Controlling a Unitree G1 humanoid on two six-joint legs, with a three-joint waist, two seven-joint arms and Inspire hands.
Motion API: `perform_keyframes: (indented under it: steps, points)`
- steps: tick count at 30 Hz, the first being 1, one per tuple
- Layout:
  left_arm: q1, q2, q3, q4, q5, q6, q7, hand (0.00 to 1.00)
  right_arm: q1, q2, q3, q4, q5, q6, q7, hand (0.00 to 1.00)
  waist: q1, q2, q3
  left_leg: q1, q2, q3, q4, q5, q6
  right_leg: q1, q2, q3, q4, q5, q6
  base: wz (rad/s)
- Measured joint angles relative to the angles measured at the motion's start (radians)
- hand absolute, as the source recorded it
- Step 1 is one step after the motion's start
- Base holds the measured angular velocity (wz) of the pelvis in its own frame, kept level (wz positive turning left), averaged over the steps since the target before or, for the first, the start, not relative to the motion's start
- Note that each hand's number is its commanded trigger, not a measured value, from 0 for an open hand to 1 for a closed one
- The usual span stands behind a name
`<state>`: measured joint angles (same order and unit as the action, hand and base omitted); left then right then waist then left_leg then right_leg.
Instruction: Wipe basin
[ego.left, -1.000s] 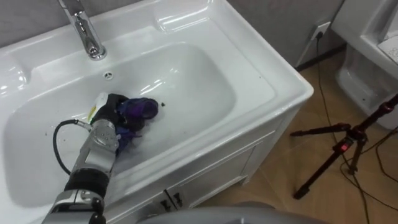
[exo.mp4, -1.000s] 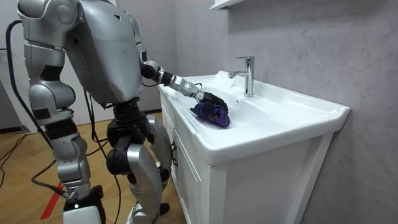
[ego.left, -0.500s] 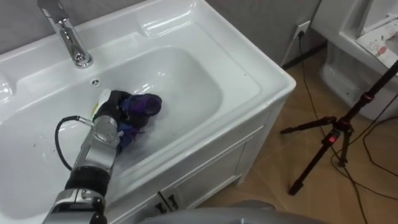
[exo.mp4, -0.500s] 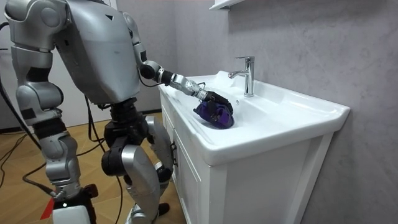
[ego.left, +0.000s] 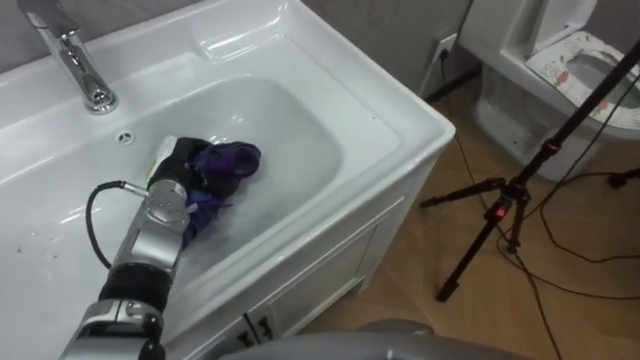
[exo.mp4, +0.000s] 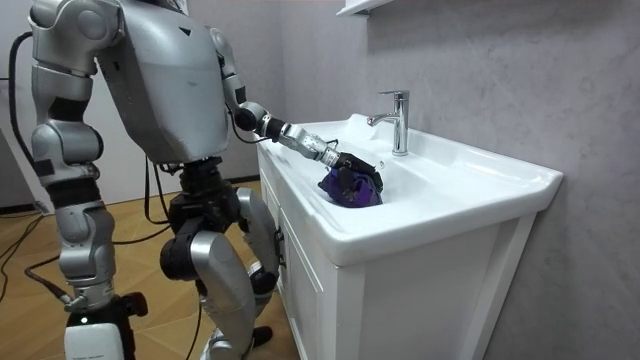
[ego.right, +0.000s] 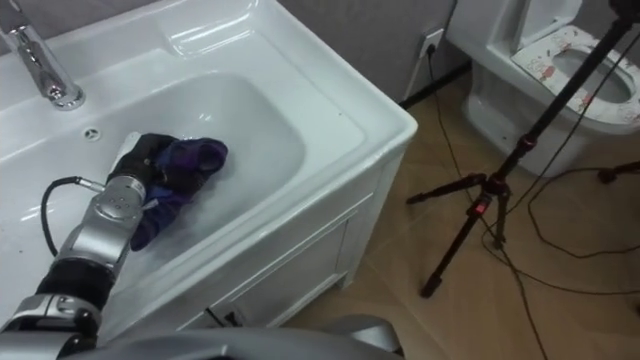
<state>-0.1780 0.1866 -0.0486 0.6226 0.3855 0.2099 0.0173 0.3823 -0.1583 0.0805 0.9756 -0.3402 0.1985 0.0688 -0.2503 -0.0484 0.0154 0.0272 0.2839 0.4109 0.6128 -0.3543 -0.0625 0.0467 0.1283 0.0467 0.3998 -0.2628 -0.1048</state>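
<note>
A white basin is set in a vanity, with a chrome faucet at its back rim. My left hand reaches in from the lower left and rests on the basin's bottom, its dark fingers curled on a crumpled purple cloth. In the room view the same hand and cloth lie in the basin in front of the faucet. I stand at the vanity's side, turned towards it. My right hand hangs at my side on the room view's left.
An overflow hole sits below the faucet. To the right of the vanity a black tripod stands on the wooden floor, with cables around it. A white toilet stands at the far right. A wall socket is behind the vanity.
My left hand has pushed the purple cloth a little along the basin, towards the room view's right. The head camera has swung right, bringing more of the toilet into view.
</note>
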Motion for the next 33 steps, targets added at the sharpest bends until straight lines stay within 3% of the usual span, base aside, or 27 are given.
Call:
perform_keyframes:
  steps: [2,9,14,19,33]
  points:
    - [-0.01,0.0,-0.015,0.0,-0.003,-0.011,-0.003,1.0,-0.002,-0.001,0.001,-0.006,0.022,-0.002,0.0,0.0,-0.012,0.012,0.0009,-0.001,0.0,0.007,-0.028,-0.02,-0.009,-0.028,0.004,-0.001,0.026,-0.003,-0.001,-0.1]
    - [-0.012,-0.007,-0.034,0.0,-0.003,-0.017,-0.008,1.0,0.001,-0.009,0.001,-0.009,0.022,-0.006,0.0,0.0,-0.023,0.026,0.0022,0.003,0.003,0.051,-0.027,-0.018,-0.011,-0.059,0.004,0.022,0.063,-0.009,-0.001,-0.16]
    - [-0.013,-0.008,-0.032,0.02,-0.001,-0.049,-0.006,1.0,0.014,-0.008,0.002,-0.01,0.021,-0.027,0.0,0.0,-0.021,0.012,0.0032,0.001,-0.001,0.052,-0.003,-0.013,-0.01,-0.059,0.004,0.029,0.069,-0.016,0.001,-0.03]
    - [-0.013,-0.005,-0.033,0.02,-0.001,-0.058,-0.004,1.0,0.014,-0.009,0.001,-0.011,0.021,-0.028,-0.001,0.0,-0.019,-0.003,0.002,-0.002,0.002,0.054,-0.001,-0.013,-0.01,-0.06,0.003,0.036,0.064,-0.018,0.006,-0.01]
    - [-0.012,-0.006,-0.033,0.051,0.032,-0.067,-0.007,1.0,0.028,-0.011,-0.02,-0.014,0.021,-0.025,-0.004,0.0,-0.016,0.015,-0.0012,-0.016,0.01,0.043,0.056,-0.005,-0.007,-0.048,0.003,0.036,0.066,-0.022,0.006,-0.01]
